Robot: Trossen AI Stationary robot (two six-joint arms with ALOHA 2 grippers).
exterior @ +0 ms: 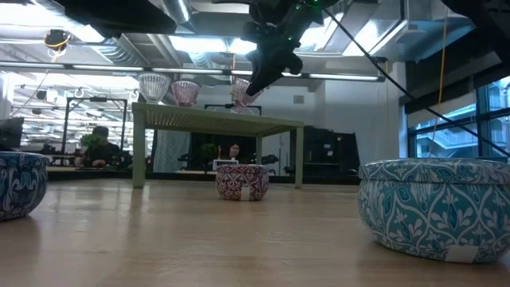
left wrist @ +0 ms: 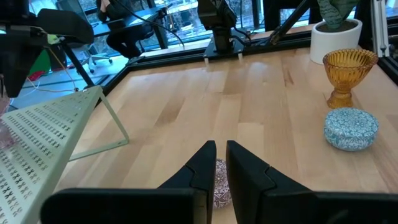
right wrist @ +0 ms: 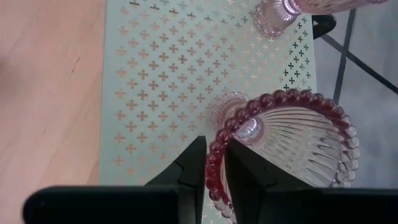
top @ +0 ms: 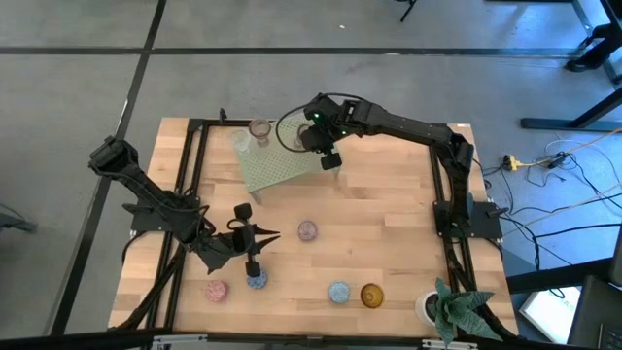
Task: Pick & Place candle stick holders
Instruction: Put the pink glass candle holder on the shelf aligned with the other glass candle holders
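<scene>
A: Which gripper is working, and on what?

B: The right gripper point(right wrist: 212, 163) is hanging over the green rack point(top: 277, 167). Its jaws are standing narrow, pinching the beaded rim of a pink stemmed cup point(right wrist: 292, 146). The rim is passing between the two fingers; the bowl is lying to one side of the jaws, and the foot is resting on the rack just beyond the fingertips.

A: How is the cup's long axis running?

B: In the wrist view the stem is appearing upright, roughly in line with the fingers, so the jaws are gripping from above. Judging from this, the coming move is a release: the jaws need only widen and lift straight away from the rim.

A: Are other cups standing close?

B: A second pink cup point(right wrist: 277, 14) is standing farther along the rack, well clear of the jaws.

A: And the left gripper?

B: The left gripper point(left wrist: 220, 169) is waiting high over the table with jaws nearly closed, holding nothing. A mauve tin point(left wrist: 221, 186) is lying a little ahead of its fingertips. A blue tin point(left wrist: 351, 128) and an amber cup point(left wrist: 349, 76) are sitting off to one side, nearer this arm than the right.
</scene>
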